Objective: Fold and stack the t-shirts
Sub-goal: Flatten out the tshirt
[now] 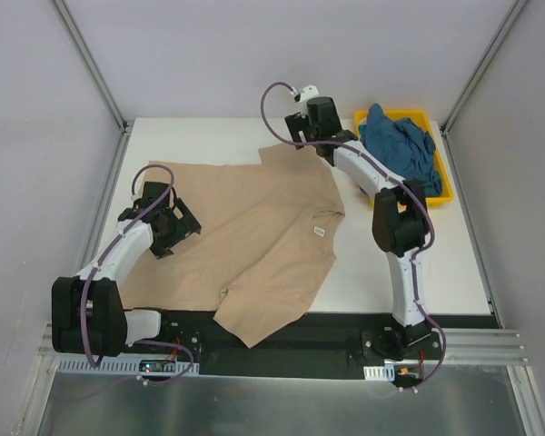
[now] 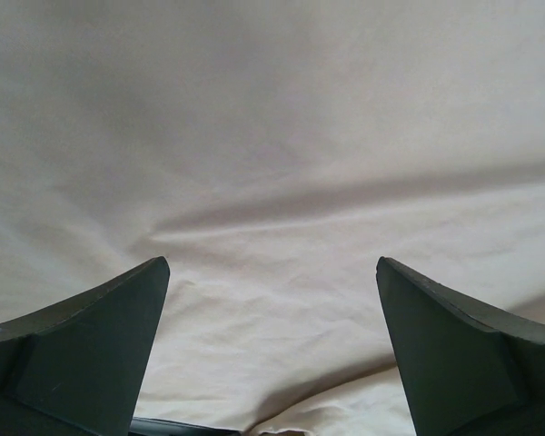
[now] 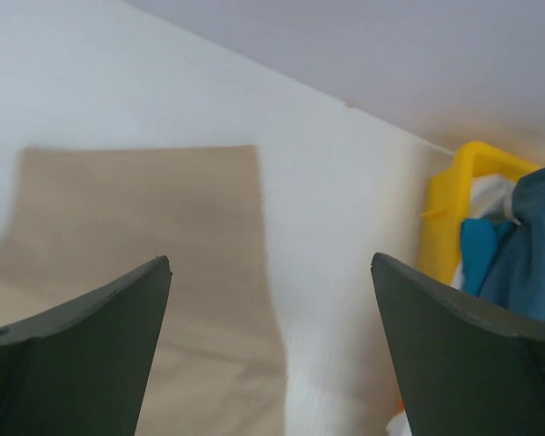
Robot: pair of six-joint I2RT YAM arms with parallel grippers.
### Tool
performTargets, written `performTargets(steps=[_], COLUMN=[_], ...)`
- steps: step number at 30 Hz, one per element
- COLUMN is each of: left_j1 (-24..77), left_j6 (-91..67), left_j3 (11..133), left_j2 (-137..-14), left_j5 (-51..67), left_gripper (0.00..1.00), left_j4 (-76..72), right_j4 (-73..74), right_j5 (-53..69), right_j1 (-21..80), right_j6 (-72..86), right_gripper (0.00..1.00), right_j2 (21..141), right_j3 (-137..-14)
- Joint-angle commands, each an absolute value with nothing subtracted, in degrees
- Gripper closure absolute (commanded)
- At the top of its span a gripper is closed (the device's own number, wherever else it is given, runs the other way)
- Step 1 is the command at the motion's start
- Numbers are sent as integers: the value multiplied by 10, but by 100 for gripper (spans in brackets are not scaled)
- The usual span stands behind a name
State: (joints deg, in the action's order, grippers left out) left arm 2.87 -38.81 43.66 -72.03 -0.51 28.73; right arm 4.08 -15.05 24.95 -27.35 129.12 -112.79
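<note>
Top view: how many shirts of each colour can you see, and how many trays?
Tan shirt: 1
Teal shirt: 1
Yellow tray: 1
Total: 3

White surface (image 1: 200,136) boxed in by plain pale walls

A back wall (image 1: 282,54), a left wall (image 1: 36,182) and a right wall (image 1: 527,227), all pale grey and bare, close in the surface on three sides. Slanting aluminium posts, one on the left (image 1: 89,62) and one on the right (image 1: 489,62), run down to its far corners. A black strip (image 1: 336,331) lines the near edge, with a silver rail (image 1: 490,341) beside it and dull sheet metal (image 1: 282,404) below. The light is soft and even, and shadows are faint.
</note>
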Motion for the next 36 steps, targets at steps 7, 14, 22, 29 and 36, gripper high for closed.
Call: performTargets(steps=[7,14,22,29,36], left_j1=[22,22,22,22,22], left_j6=[-376,-372,-370,-379,-378], left_j3=[459,426,429,474,574], left_j2=[-697,-708,-784,-869,-983], left_j5=[56,61,65,49,85], left_gripper=[1,1,1,1,1], left_j4=[278,246,217,209,207], right_j4=[161,161,213,280,341], right_j5=[-5,-17,-45,-57,-26], right_j1=[329,411,400,338,247], right_j6=[18,94,114,99,63], right_gripper=[4,4,4,4,4], right_j2=[974,935,1019,1099,1194], right_j3=[-791,-627,-657,-743,-880])
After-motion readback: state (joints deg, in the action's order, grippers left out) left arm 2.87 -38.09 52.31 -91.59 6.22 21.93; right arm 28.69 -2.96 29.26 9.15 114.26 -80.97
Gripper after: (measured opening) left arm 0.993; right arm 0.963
